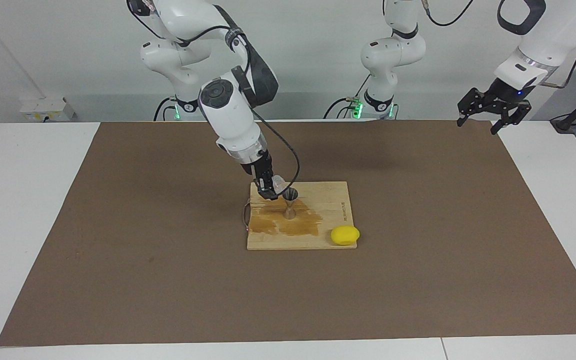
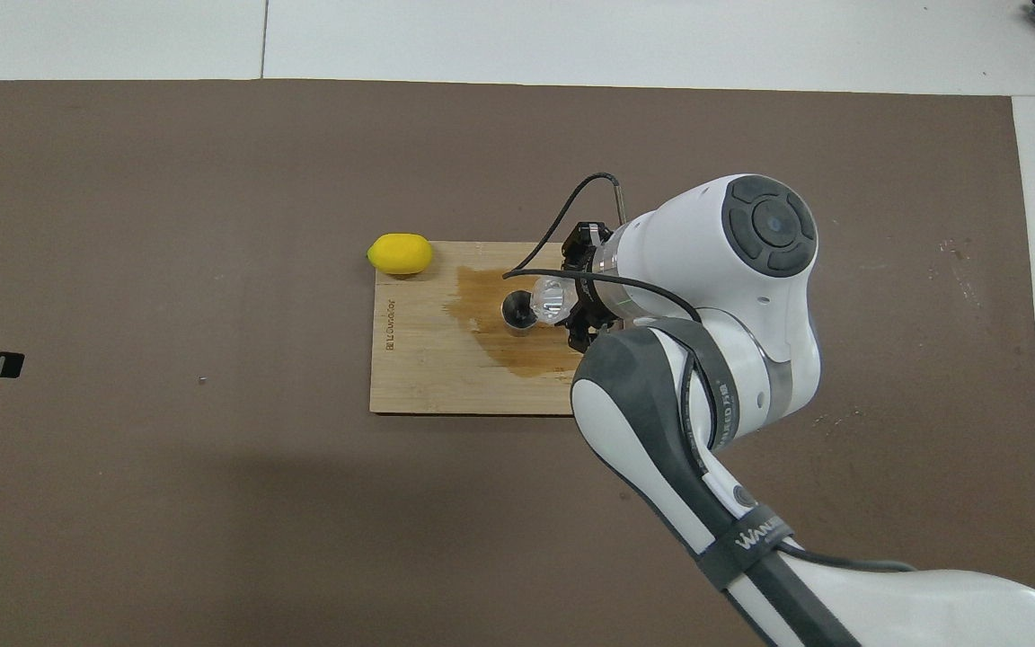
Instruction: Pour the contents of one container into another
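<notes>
overhead view: "wanuseed"-type strap on arm w/ right pincer.

clear glass cup catching the light, thick and glossy, pinched in the right gripper of matt black plastic. under it the jigger, dark metal with a shiny rim. pale wooden board, grain showing, a darker wet-looking brown stain soaked across it. lemon smooth and bright yellow, slightly shiny. brown mat looks matt and paper-like. arm shells glossy white plastic. left gripper the same matt black.
</notes>
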Robot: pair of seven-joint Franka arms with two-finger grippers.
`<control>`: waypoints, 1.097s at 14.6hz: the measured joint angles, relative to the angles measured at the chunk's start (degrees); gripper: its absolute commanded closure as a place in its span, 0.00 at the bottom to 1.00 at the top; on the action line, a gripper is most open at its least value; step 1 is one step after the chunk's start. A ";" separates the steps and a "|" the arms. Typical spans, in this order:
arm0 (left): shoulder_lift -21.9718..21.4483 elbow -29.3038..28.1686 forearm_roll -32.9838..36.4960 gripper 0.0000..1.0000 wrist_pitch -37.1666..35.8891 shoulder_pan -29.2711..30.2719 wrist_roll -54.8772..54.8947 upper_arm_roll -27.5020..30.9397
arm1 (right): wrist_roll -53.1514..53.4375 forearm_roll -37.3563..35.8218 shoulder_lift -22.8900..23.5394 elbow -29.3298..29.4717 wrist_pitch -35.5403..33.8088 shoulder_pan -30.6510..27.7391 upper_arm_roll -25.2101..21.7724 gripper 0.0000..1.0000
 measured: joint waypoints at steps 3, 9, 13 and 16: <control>0.00 0.99 0.00 0.00 0.03 -0.17 0.00 -0.54 | 2.35 -2.40 0.05 0.03 0.06 0.71 0.01 1.00; 0.02 1.13 0.00 0.00 3.67 -1.54 -0.18 -0.58 | 3.31 -5.11 0.09 0.05 0.06 1.16 -0.01 1.00; 0.02 1.13 0.00 0.00 3.80 -1.57 -1.46 -0.48 | 5.40 -6.52 0.10 0.38 0.06 1.97 -0.01 1.00; 0.02 1.15 0.00 0.00 3.84 -1.52 -5.45 -0.31 | 5.63 -6.65 0.15 0.58 0.06 2.02 -0.04 1.00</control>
